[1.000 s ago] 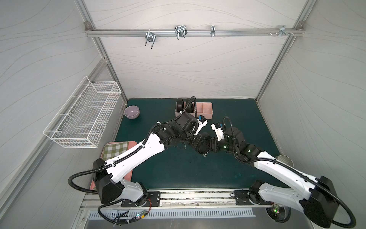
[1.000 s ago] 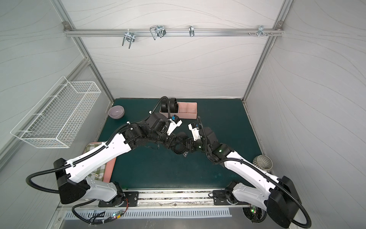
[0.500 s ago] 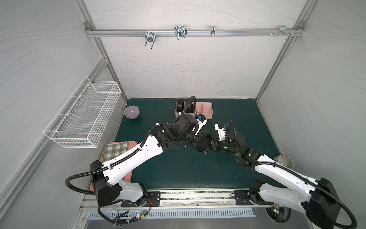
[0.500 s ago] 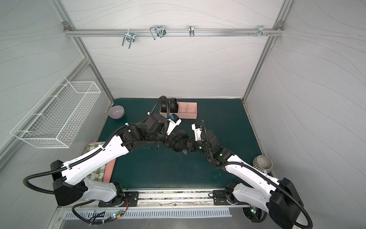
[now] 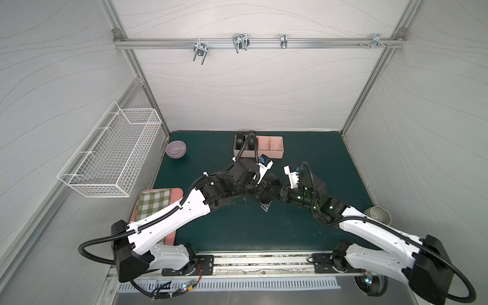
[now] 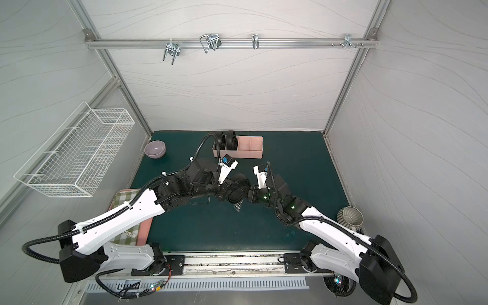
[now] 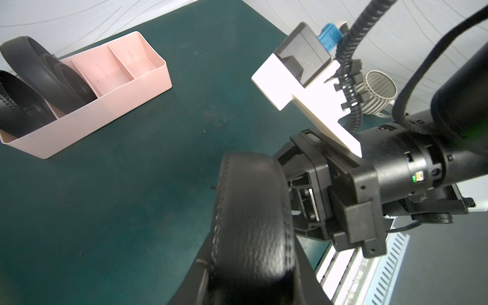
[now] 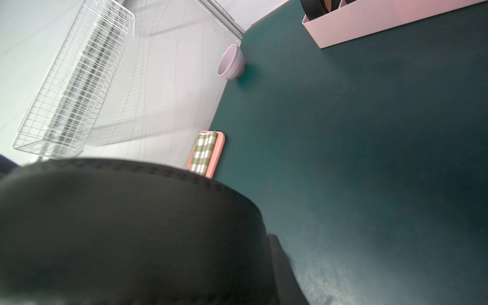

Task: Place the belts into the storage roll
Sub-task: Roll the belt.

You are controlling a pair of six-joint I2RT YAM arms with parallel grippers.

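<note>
Gripping a coiled belt [image 7: 248, 190] with the left pincer [image 7: 250, 253] at mid-worktop [image 7: 132, 184], well apart from the roll [image 7: 118, 111]. Pressing the right pincer [image 7: 293, 195] against the same coil's side; possibly pinching it, but cannot tell. Keeping two more belts [image 7: 52, 76] upright in the roll's two left-end compartments.

Green table [image 5: 237, 232] carries the storage roll [image 5: 272, 153]; a lilac bowl [image 5: 176, 149]; a pink tray [image 5: 170, 237]; a ribbed cup [image 5: 377, 215].
</note>
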